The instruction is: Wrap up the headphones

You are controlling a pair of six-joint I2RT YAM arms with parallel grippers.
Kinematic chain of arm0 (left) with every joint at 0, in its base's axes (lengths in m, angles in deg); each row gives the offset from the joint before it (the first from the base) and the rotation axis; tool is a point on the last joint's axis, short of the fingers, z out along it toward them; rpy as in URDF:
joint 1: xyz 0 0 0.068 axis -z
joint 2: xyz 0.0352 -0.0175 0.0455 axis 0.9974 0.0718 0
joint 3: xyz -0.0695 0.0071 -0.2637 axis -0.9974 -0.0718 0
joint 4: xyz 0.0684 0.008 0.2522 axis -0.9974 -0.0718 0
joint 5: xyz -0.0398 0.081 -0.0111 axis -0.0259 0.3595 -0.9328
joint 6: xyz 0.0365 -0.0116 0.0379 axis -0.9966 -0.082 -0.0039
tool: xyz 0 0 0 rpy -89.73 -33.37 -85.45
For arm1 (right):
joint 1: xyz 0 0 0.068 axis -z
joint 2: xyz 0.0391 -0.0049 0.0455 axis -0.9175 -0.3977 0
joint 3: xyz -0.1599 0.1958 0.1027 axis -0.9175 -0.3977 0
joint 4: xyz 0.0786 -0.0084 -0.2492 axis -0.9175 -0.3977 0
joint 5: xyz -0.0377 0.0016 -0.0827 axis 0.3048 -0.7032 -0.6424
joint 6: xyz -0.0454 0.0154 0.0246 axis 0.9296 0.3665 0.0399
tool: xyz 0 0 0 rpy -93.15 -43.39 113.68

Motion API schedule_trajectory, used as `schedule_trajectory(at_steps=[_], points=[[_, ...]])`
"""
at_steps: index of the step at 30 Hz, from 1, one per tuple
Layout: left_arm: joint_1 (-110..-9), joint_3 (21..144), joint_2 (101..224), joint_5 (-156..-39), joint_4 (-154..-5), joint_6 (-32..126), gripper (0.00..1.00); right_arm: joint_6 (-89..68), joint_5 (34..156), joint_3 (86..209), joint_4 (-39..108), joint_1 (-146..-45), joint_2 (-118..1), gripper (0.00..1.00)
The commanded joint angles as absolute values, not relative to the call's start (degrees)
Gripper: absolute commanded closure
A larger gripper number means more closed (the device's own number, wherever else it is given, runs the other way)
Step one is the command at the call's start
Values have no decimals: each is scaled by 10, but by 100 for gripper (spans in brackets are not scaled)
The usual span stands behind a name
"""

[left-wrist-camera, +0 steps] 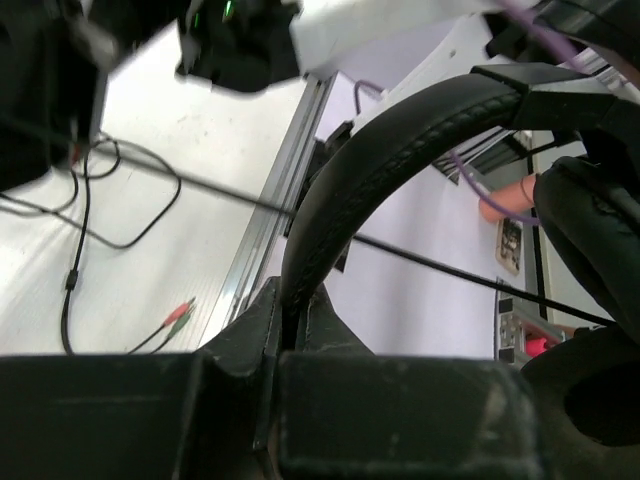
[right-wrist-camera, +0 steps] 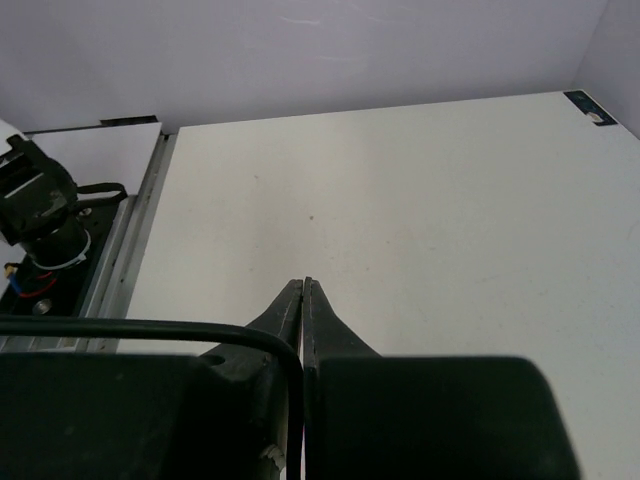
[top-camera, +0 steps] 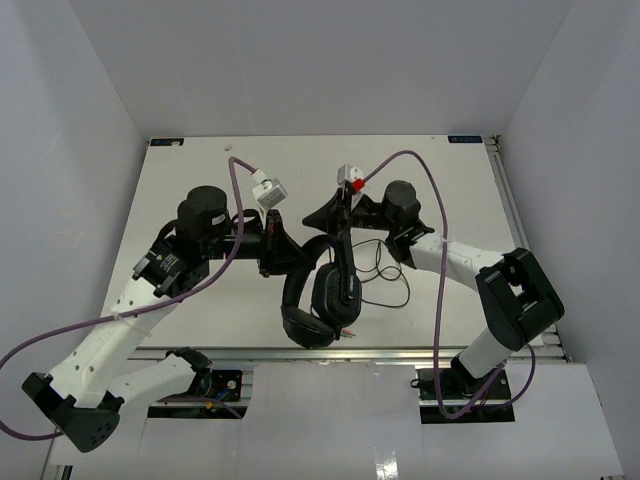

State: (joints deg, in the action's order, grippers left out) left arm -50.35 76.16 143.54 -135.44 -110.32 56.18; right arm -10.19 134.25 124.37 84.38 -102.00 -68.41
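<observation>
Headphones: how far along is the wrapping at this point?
Done: the headphones are held up, the left gripper shut on the headband. In hand: the right gripper pinches the cable, which runs taut past the headband. Left: much of the cable lies in loose loops on the table, plugs free; no finished turn is visible.

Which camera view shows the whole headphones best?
Top external: the headphones appear whole, both earcups and loose cable included. The left wrist view shows the headband, pinched in the left gripper, some earcup and cable. The right wrist view shows just thin cable at the right gripper.
</observation>
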Motion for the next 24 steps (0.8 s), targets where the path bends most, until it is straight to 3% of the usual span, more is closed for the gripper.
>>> schedule_trajectory(at_steps=[1,13,18,24], points=[[-500,760,1445,-1360,-1187,494,100,-69,1300,1330,681,-981,-688,92],[-460,747,1536,-979,-1301,429,100,65,1195,1568,270,-932,-677,92],[-455,769,1600,-788,-1330,455,100,91,1163,1586,195,-933,-658,92],[-455,822,1670,-625,-1371,526,100,82,1168,1522,171,-962,-616,92]])
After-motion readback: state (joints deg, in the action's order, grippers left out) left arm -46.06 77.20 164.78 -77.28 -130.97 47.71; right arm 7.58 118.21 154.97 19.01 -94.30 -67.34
